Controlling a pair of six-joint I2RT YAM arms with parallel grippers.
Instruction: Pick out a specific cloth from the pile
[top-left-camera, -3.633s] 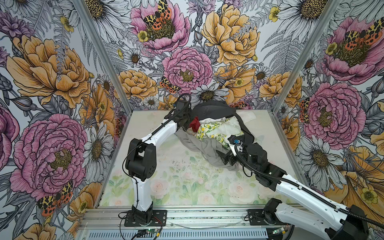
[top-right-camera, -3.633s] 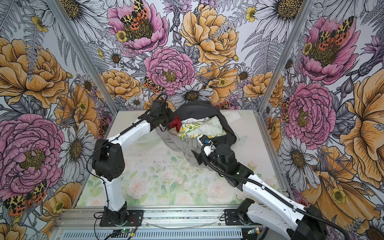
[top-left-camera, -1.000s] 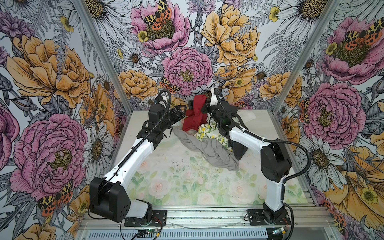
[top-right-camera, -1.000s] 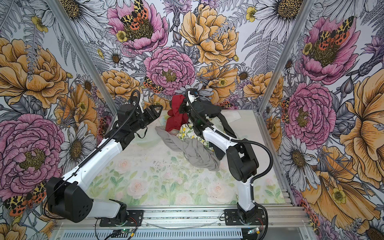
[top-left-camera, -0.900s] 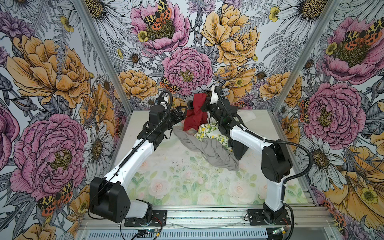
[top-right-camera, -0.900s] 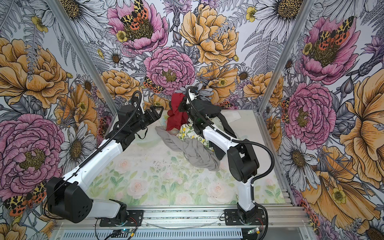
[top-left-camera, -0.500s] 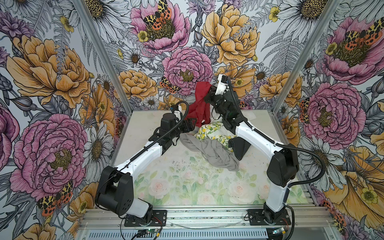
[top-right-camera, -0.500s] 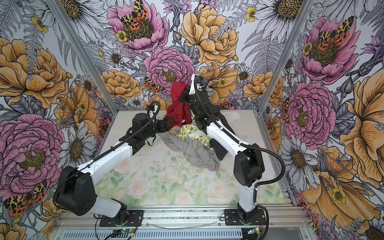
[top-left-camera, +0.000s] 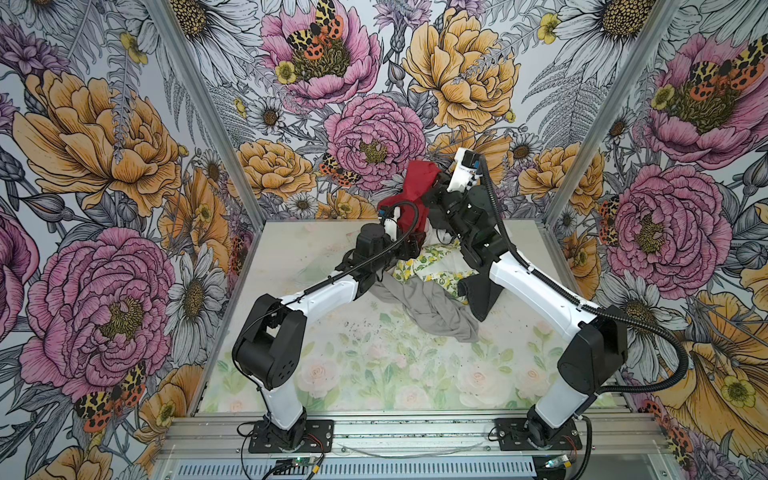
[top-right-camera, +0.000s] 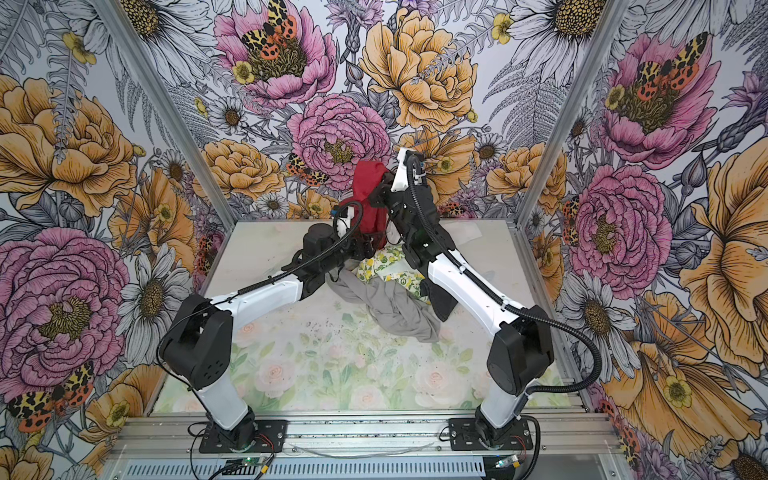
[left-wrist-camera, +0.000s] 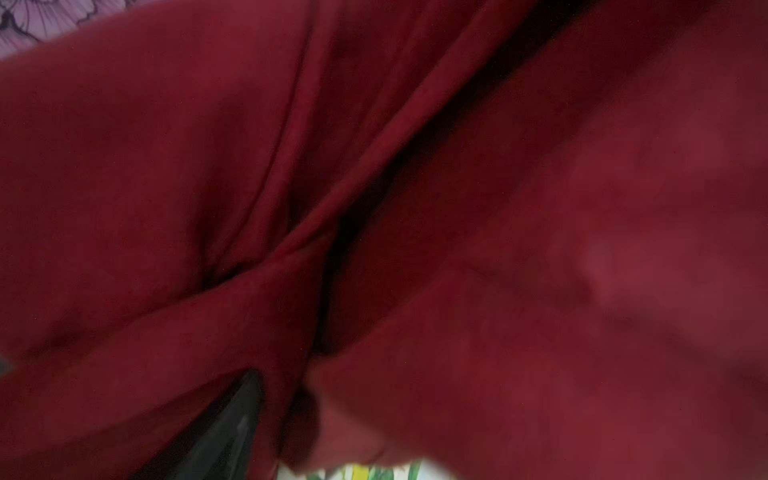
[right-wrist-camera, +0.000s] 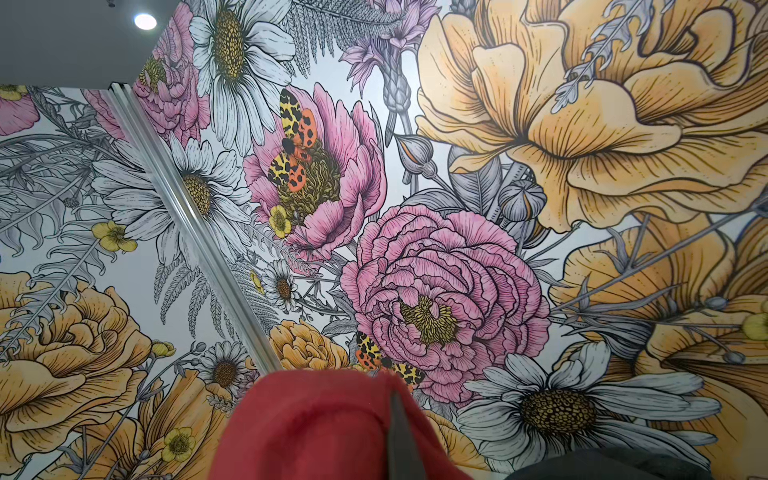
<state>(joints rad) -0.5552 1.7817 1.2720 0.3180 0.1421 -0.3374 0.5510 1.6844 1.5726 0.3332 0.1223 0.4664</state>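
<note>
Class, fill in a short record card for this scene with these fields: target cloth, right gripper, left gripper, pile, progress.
target cloth: deep-red cloth, hanging in the air above the pile
right gripper: shut on the cloth's top end
left gripper: open at the cloth's lower end, with fabric draped over it
pile: lemon-print cloth, light grey garment and dark garment, at the far side of the table
progress: the cloth is up out of the heap; it cannot be told whether its lower end is clear of it
</note>
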